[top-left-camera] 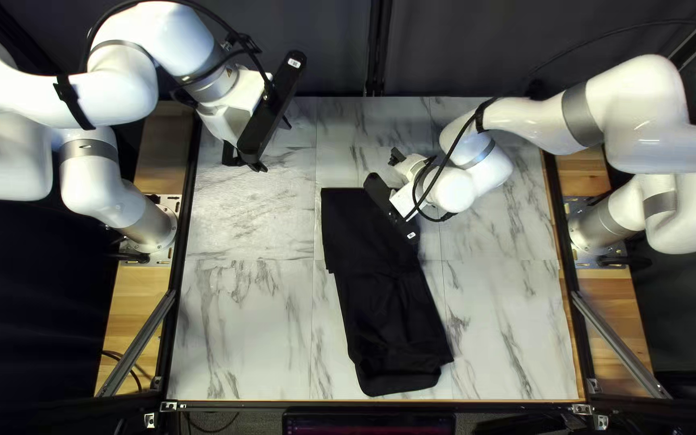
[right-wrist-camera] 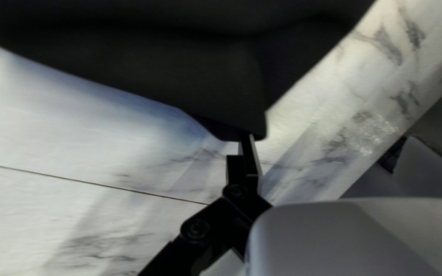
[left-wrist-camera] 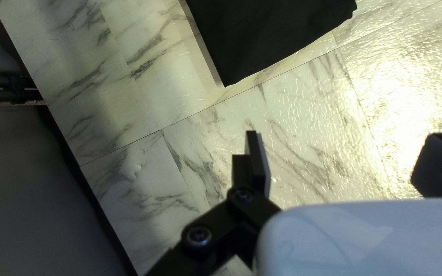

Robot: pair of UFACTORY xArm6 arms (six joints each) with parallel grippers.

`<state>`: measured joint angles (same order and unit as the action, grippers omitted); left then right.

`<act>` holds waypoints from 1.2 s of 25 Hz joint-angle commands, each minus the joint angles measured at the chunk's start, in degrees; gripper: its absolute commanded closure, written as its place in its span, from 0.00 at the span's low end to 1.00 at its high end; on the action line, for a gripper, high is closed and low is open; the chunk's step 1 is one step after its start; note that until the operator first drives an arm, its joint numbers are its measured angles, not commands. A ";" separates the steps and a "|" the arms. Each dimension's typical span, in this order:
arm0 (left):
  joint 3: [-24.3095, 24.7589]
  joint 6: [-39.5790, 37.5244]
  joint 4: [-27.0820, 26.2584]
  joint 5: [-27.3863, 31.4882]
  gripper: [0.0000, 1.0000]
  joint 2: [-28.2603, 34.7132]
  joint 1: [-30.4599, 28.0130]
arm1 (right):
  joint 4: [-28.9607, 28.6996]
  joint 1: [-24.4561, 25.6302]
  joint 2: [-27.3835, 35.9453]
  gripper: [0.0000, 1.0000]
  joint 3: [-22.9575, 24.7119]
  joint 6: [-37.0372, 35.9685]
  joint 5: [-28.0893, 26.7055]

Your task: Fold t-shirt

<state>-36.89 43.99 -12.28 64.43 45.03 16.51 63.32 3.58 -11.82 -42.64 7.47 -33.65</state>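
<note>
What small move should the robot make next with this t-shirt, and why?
Probably bring the left tool down to the corner of the t-shirt ahead of it. That tool is open and clear of the cloth, while the right tool is already beside the far end's other side, so the two might then fold that end together.

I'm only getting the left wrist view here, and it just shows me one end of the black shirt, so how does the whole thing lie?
Observer: The shirt is a long, narrow strip slanting toward the near edge of the table.

Operator: What about its near end, is that neat?

Observer: Not quite; a layer sticks out past the one above it there.

Operator: And the other arm, is it gripping the cloth?

Observer: It doesn't look like it: the right gripper is open, with one fingertip right at a corner of the shirt.
</note>
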 commanded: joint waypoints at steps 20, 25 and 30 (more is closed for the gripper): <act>0.00 0.00 0.00 0.00 0.00 0.00 0.00 | 0.97 -2.48 -0.98 1.00 -1.65 2.74 -0.22; 0.00 0.00 0.00 0.00 0.00 0.00 0.00 | 0.87 -3.05 -0.62 1.00 -1.30 3.00 -0.67; 0.00 0.00 0.00 0.00 0.00 0.00 0.00 | 0.46 -3.30 -0.07 1.00 -1.14 2.85 -1.04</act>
<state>-36.89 43.99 -12.28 64.43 45.03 16.51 63.90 0.32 -12.04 -43.83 10.39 -34.60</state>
